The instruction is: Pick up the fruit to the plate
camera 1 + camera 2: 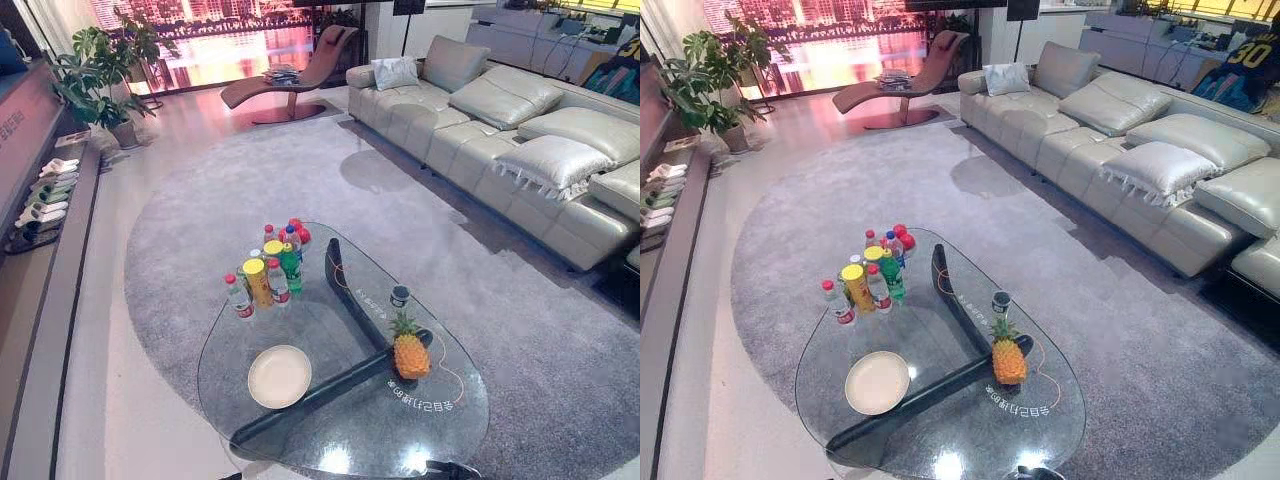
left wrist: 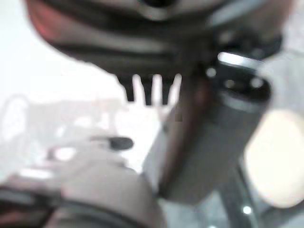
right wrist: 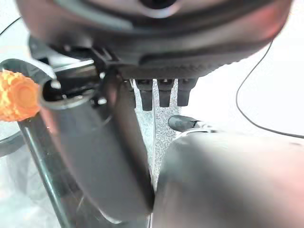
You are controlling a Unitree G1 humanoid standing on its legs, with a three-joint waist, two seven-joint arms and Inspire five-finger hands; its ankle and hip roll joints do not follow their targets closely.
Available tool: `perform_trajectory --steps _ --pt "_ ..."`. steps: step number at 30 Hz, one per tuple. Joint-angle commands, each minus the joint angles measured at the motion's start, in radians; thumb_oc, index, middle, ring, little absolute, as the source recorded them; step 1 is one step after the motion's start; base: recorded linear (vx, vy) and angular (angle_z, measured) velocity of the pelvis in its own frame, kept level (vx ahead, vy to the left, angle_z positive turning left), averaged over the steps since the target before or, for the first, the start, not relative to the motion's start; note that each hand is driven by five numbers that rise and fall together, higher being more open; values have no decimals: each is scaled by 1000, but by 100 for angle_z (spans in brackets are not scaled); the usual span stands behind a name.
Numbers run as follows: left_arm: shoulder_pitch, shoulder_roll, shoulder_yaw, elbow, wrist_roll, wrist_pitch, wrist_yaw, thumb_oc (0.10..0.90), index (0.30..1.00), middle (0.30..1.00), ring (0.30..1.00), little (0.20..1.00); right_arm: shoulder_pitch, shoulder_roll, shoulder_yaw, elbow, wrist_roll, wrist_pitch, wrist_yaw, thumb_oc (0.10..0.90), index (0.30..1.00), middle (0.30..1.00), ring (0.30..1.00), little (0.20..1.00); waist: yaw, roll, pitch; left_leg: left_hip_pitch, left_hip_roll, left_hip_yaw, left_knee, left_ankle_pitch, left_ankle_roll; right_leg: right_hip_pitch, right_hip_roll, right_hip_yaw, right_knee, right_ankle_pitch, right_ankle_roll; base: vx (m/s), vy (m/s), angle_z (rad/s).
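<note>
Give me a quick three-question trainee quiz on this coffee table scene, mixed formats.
1. True or false: the pineapple already lies on the plate.
2. On the glass table, the pineapple is: A upright; B on its side; C upside down.
3. Fill in: seen from the robot, the plate lies to the pineapple's ___.
Key: 1 false; 2 B; 3 left.
</note>
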Motion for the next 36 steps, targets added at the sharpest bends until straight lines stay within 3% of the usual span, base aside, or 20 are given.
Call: perform_trajectory --steps 1,16,25,32,36 --pt "-80 -3 -5 60 -33 -19 -28 800 900 900 900 900 -39 -20 21 97 -28 16 -19 800 900 900 900 900 3 -50 7 -33 -40 -49 28 -50 -20 33 -58 -23 38 -23 60 -51 -15 -46" --pt "-76 -4 4 61 -20 -17 -24 800 900 900 900 900 -29 -15 19 101 -23 7 -31 800 900 900 900 900 0 -49 12 -36 -43 -51 27 -47 -18 27 -56 -21 39 -21 58 0 0 0" --pt "-84 -4 4 64 -52 -15 0 800 900 900 900 900 -36 -28 -6 110 -2 -45 -180 800 900 900 900 900 -11 -43 44 -63 -41 -39 48 -47 -17 -8 -54 -13 55 -19 59 12 4 0" --pt "-123 25 -1 53 -98 5 2 800 900 900 900 900 -95 -72 -37 66 108 -112 -273 800 900 900 900 900 -10 -46 111 -137 -39 -36 86 -41 -9 -93 -47 0 99 -17 56 -41 -3 -1" --pt "-138 44 0 67 -86 -42 -4 800 900 900 900 900 -128 -82 -56 23 187 -206 -315 800 900 900 900 900 2 -70 159 -192 -37 -37 113 -42 -3 -148 -40 3 134 -20 52 -108 -73 -2"
